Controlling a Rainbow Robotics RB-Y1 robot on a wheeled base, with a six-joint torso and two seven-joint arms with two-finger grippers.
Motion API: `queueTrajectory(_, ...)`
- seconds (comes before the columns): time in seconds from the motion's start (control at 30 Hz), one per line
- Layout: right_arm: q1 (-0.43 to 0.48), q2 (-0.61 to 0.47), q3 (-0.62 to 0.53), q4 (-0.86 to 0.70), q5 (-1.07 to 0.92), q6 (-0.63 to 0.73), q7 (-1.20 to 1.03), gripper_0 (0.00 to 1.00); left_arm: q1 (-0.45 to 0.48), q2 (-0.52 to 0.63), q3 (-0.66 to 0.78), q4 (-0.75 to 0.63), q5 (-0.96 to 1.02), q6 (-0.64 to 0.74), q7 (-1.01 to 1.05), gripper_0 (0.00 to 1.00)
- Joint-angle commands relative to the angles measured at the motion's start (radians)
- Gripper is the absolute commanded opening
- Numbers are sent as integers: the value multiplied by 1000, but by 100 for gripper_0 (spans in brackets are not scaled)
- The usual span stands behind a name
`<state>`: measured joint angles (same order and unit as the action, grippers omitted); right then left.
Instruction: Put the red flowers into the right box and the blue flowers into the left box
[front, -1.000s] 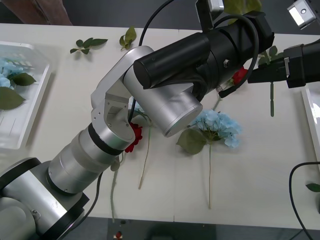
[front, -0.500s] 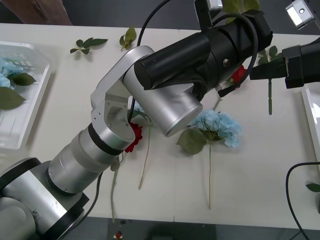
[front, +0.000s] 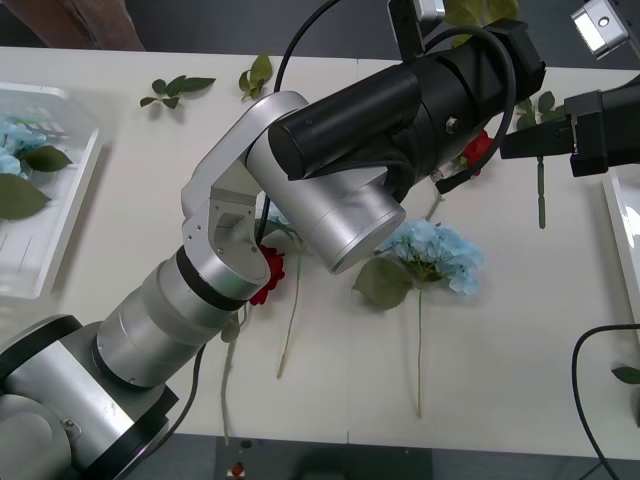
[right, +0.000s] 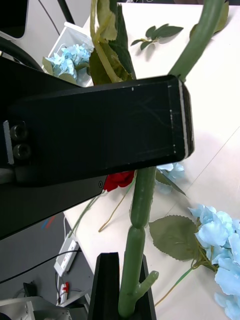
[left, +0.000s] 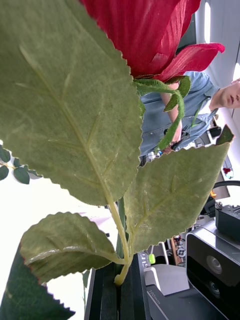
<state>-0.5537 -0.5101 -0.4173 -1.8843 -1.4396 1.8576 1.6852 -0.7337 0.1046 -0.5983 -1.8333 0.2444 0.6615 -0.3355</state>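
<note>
My left claw (left: 117, 295) was clamped on the green stem of a red rose (left: 150, 35), held above the counter (front: 520, 330) toward two o'clock in the front view, the bloom (front: 478, 150) out of sight there. My right claw (right: 125, 295) gripped a stem (right: 142, 200) too, probably the same rose's, though the left arm blocked it. A blue hydrangea (front: 437, 255) lay mid-counter, another red rose (front: 270, 275) at its nine o'clock, with the left box (front: 60, 215) far out that way holding blue blooms (front: 15, 135).
</note>
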Motion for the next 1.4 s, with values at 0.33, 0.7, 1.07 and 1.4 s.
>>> queueTrajectory(0.33, -22, -4, -23, -22, -13, -8, -56, 0, -29, -9, -5, -11, -4, -11, 23, 100)
queueTrajectory(0.7, -22, -25, -49, -22, 45, -9, -75, 0, -29, -9, -5, -11, -4, -11, 23, 100)
queueTrajectory(1.07, -2, -96, -117, -22, 117, -8, -99, 0, -16, 38, 57, -53, 75, 33, 0, 100)
queueTrajectory(1.4, 126, -177, -244, -22, 237, -14, -113, 0, 97, 196, 278, -313, 532, 432, -384, 100)
